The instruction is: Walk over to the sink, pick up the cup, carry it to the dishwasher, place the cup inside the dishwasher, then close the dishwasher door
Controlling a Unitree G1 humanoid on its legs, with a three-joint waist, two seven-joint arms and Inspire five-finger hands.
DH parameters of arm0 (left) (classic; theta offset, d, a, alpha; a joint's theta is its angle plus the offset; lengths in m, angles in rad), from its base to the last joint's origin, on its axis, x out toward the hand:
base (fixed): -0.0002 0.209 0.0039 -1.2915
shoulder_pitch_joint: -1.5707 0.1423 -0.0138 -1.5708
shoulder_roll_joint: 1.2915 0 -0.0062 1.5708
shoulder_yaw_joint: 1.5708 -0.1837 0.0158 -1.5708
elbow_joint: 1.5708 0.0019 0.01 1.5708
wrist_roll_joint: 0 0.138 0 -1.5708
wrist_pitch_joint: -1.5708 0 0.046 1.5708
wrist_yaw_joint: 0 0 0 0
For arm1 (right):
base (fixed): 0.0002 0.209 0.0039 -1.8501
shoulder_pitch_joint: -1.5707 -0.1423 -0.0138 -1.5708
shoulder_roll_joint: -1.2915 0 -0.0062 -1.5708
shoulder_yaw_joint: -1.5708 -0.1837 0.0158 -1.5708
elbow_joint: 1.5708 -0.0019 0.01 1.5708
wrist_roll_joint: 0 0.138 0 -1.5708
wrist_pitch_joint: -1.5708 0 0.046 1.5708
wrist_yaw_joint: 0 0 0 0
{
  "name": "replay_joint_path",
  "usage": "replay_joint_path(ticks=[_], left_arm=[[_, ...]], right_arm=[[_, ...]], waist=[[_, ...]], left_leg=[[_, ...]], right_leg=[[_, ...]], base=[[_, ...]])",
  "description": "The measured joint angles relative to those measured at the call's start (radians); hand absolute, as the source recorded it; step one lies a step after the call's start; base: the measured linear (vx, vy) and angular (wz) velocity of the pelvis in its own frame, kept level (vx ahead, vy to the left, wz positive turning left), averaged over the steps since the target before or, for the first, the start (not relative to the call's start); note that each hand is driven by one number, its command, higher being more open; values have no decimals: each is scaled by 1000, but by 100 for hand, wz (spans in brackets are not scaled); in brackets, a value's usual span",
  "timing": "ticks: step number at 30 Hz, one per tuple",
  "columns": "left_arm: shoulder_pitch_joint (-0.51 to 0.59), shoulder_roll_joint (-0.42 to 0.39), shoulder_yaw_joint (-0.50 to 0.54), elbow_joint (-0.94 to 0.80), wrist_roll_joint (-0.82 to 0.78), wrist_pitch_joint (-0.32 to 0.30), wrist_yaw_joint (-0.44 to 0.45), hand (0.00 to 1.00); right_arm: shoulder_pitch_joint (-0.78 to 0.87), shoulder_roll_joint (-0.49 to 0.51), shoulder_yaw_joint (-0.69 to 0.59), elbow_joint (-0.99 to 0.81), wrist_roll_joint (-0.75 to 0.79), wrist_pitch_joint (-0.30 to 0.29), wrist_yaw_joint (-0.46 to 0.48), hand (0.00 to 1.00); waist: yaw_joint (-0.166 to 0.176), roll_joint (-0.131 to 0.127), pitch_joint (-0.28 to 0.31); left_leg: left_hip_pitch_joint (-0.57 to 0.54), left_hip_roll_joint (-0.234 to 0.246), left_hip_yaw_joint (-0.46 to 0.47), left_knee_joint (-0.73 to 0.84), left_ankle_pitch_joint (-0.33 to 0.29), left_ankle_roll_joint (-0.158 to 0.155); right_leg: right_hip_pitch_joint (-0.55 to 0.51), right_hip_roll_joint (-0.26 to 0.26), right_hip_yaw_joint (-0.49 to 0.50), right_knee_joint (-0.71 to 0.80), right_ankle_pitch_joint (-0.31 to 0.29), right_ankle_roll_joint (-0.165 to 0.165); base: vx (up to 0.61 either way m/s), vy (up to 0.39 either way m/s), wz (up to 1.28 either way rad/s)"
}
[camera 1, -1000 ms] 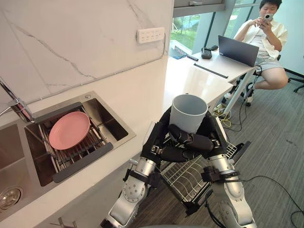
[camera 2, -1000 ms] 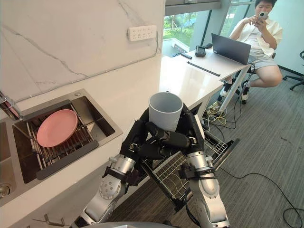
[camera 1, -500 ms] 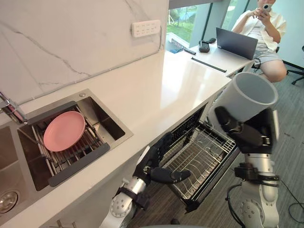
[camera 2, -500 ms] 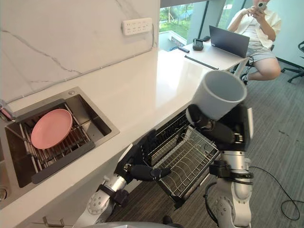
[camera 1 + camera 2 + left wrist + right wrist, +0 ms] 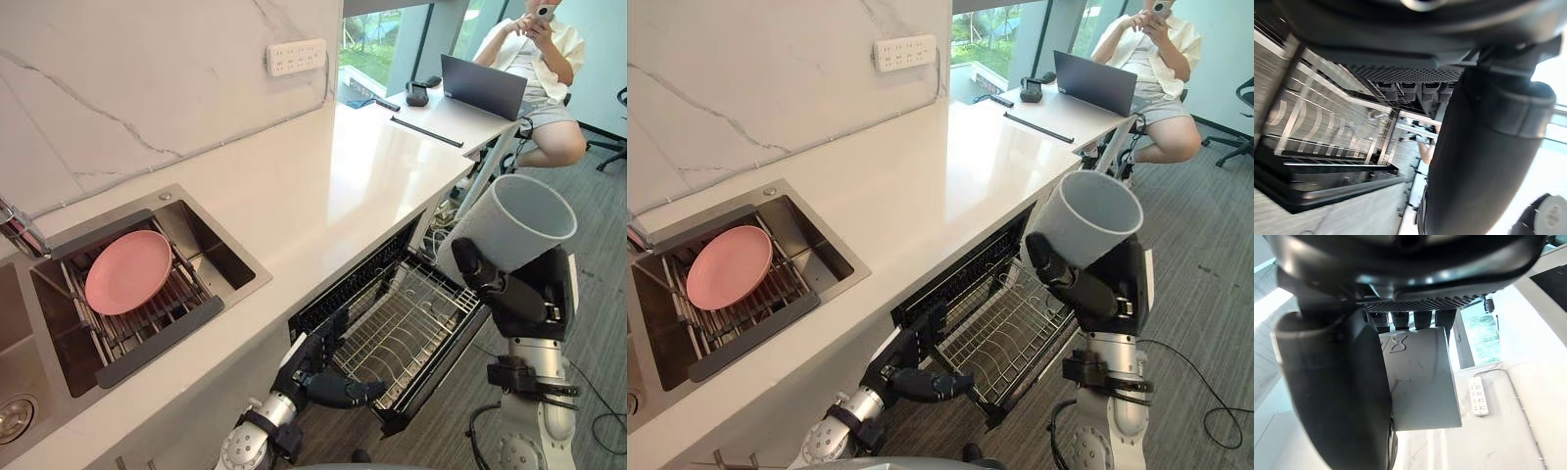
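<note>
grey cup [image 5: 509, 227] is out of the sink [image 5: 220, 250] and carried. right hand [image 5: 529, 299] has its fingers clamped round the cup's lower wall, holding it tilted above the outer end of the dishwasher rack [image 5: 392, 338]. pickup and carry look done; left to do: placing, closing up. left hand [image 5: 328, 377] is low by the rack's near corner, fingers loosely apart, holding nothing. rack looks empty. the sink, well away from the rack, holds a pink plate [image 5: 128, 271].

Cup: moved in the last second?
Yes. The cup went right, away from the counter, toward the outer end of the dishwasher rack, in the right robot hand.
</note>
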State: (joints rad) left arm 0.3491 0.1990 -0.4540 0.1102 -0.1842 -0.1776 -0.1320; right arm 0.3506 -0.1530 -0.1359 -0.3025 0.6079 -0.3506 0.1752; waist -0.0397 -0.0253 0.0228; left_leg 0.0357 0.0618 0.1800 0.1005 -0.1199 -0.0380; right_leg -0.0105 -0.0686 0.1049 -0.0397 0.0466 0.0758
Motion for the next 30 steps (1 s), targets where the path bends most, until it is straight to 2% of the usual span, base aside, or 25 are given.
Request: replay_joint_path(ticks=[6, 13, 17, 24, 30], left_arm=[[29, -10, 75, 165, 67, -1, 86, 100], [19, -24, 214, 448, 111, -27, 163, 100], [19, -28, 260, 498, 130, -56, 198, 100], [-23, -65, 328, 607, 168, -122, 241, 100], [-59, -68, 361, 669, 168, -134, 242, 100]], right_arm=[[30, 11, 37, 87, -3, 1, 13, 0], [34, 39, 68, 211, -41, 3, -7, 0], [34, 40, 69, 235, -68, 7, -20, 0], [30, 38, 67, 317, -214, 37, -22, 0], [-10, 15, 80, 436, -262, 75, -32, 0]], waist=[[2, -1, 1], [2, 1, 3], [4, 5, 5], [4, 6, 5], [4, 8, 16]], left_leg=[[8, 1, -1, -8, 0, 0], [24, 5, -3, -25, 6, -7], [28, 6, -4, -30, 10, -9], [50, 15, -3, -52, 20, -17], [49, 29, -3, -57, 22, -27]], right_leg=[[10, 1, -3, -10, 1, 0], [25, -3, -27, -17, 1, 0], [29, -3, -34, -18, 1, 0], [41, -2, -79, -17, -8, -3], [35, 14, -83, -16, -6, -7]], base=[[0, 0, 0], [0, -3, 2], [-9, -16, 3], [-12, -18, 1], [1, -38, -2]])
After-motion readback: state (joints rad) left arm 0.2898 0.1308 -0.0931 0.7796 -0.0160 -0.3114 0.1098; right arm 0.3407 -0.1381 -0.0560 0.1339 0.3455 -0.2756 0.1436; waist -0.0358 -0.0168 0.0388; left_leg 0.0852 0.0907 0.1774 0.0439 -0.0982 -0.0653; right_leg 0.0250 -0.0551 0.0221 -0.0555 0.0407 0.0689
